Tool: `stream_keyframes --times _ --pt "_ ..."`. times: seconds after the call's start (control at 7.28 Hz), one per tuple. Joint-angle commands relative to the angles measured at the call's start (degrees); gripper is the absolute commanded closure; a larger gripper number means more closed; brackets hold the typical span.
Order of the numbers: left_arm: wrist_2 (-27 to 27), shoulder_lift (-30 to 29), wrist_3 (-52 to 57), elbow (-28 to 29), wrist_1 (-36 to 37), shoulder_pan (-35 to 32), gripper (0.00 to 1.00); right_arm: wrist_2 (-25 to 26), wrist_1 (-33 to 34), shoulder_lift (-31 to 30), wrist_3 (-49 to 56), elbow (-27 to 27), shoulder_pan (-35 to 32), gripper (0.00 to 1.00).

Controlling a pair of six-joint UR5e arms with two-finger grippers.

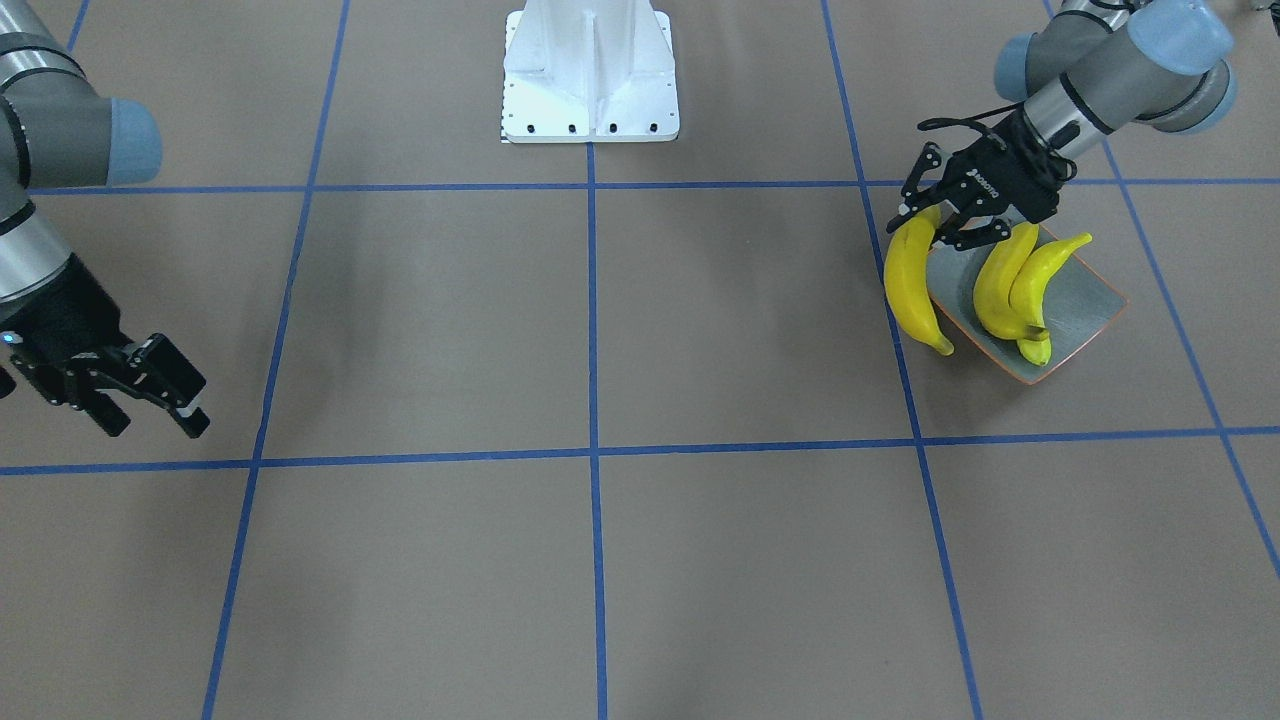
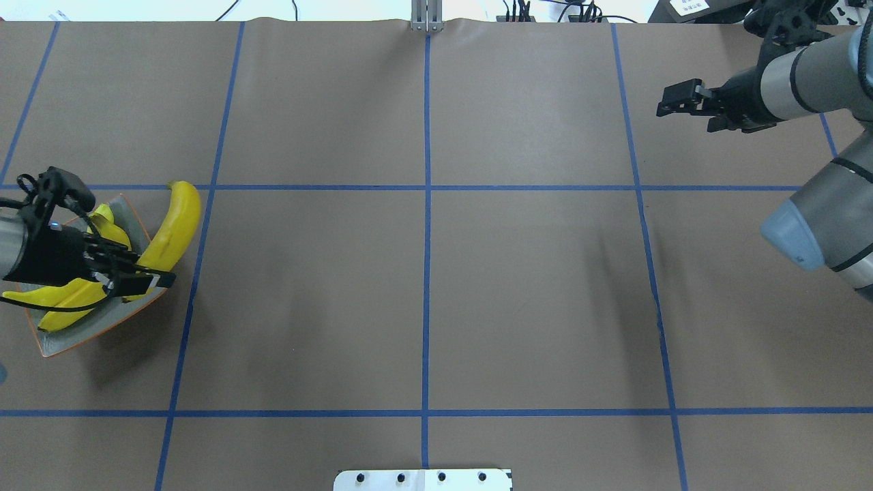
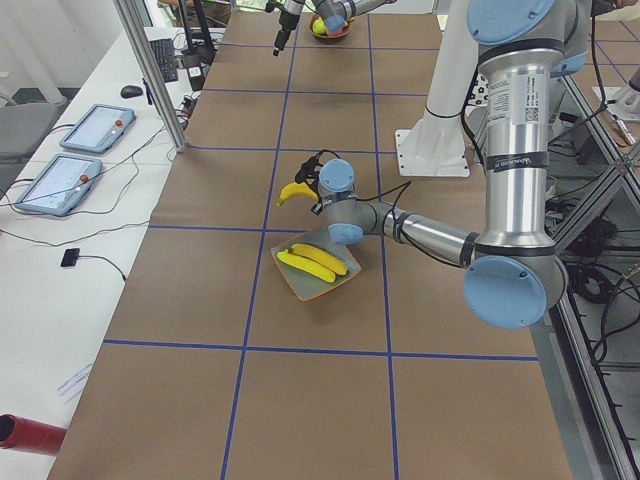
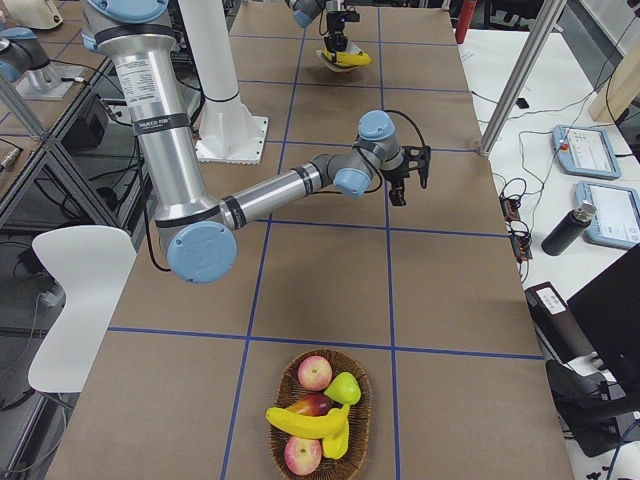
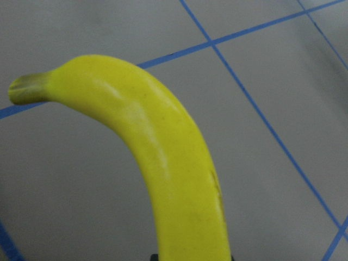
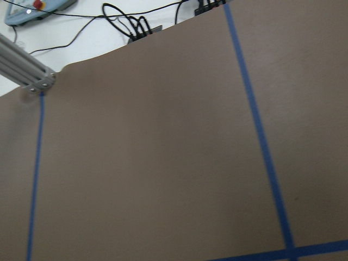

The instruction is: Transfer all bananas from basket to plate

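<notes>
My left gripper (image 1: 940,228) is shut on the end opposite the stem of a yellow banana (image 1: 912,292), held just above the table beside the plate's edge; the wrist view shows this banana (image 5: 168,163) close up. From overhead the banana (image 2: 174,228) sticks out past the left gripper (image 2: 140,279). Two more bananas (image 1: 1015,285) lie on the grey plate (image 1: 1090,305) with its orange rim. The basket (image 4: 285,440) stands at the table's other end and holds a banana (image 4: 300,422) among apples. My right gripper (image 1: 150,400) hangs open and empty, away from the basket.
The white robot base (image 1: 590,75) stands at mid-table. The basket also holds red apples (image 4: 314,373) and a green pear (image 4: 345,386). Tablets (image 3: 95,128), cables and an aluminium post (image 3: 150,75) line the operators' side beyond the table edge.
</notes>
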State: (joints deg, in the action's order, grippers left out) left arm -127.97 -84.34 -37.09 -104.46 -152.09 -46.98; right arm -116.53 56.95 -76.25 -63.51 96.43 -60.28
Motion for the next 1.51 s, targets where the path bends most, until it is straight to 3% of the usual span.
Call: stream_keyframes --times 0.0,0.14,0.27,0.55,0.96,1.37 --pt "0.0 6.7 9.1 0.2 -1.5 -1.5 1.00 -4.2 0.0 -1.7 10.3 -4.6 -6.3 0.00" --pt "0.0 8.9 11.3 0.4 -1.7 -1.5 1.00 -5.6 0.0 -2.1 14.7 -6.8 -8.9 0.00" --pt "0.0 9.7 12.6 1.0 -1.7 -1.5 0.92 -6.8 0.0 -2.2 17.4 -8.3 -10.6 0.00" --pt "0.1 9.1 12.7 3.3 -1.7 -1.2 0.30 -7.1 0.0 -2.6 22.2 -10.7 -12.5 0.00" --pt "0.0 8.6 12.7 3.2 -2.0 -1.3 0.01 -9.3 0.0 -3.4 26.3 -12.1 -15.2 0.00" --pt "-1.2 4.9 11.7 2.7 -0.9 -4.2 0.00 -14.1 0.1 -5.2 37.1 -15.6 -21.8 0.00"
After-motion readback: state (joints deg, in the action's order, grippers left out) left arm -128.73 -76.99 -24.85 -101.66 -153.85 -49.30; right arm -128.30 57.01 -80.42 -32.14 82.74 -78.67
